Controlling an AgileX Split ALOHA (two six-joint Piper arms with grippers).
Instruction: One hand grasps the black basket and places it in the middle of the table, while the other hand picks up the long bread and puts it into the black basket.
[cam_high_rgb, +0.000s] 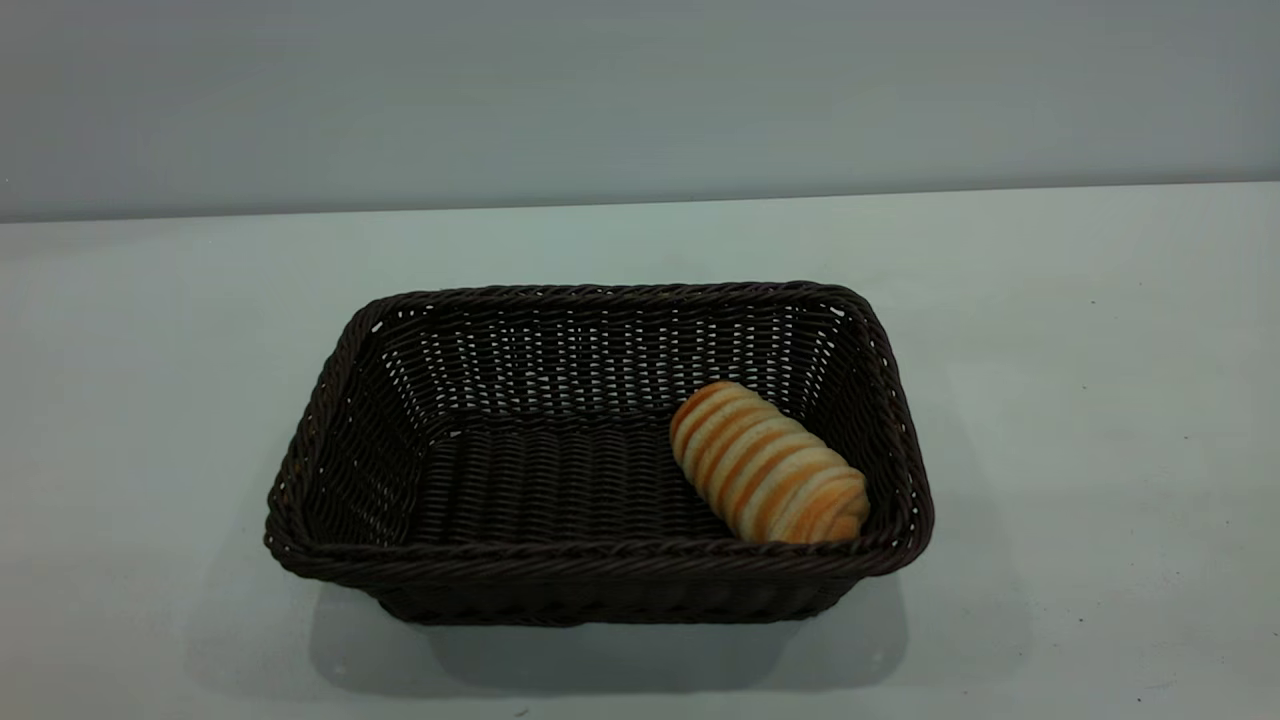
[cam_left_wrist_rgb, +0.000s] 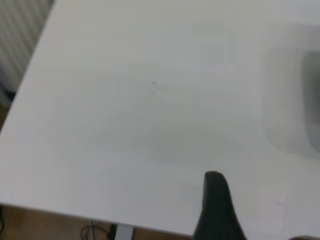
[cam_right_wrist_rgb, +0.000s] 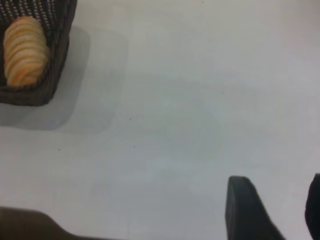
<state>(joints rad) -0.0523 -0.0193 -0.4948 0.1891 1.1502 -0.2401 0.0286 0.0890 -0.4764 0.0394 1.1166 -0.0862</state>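
The black basket (cam_high_rgb: 600, 570) stands on the white table (cam_high_rgb: 1100, 400) near the middle. The long bread (cam_high_rgb: 765, 463) lies inside it, at its right end, slanting against the front wall. In the right wrist view a corner of the basket (cam_right_wrist_rgb: 47, 85) shows with the bread (cam_right_wrist_rgb: 24, 50) in it. Neither arm shows in the exterior view. My right gripper (cam_right_wrist_rgb: 277, 182) is open and empty above bare table, well away from the basket. My left gripper (cam_left_wrist_rgb: 260, 210) is open and empty above bare table; one finger (cam_left_wrist_rgb: 216, 205) shows clearly.
The table's edge shows in the left wrist view (cam_left_wrist_rgb: 30, 75), with floor beyond it. A table edge also shows in the right wrist view (cam_right_wrist_rgb: 45, 220). A grey wall (cam_high_rgb: 640, 100) stands behind the table.
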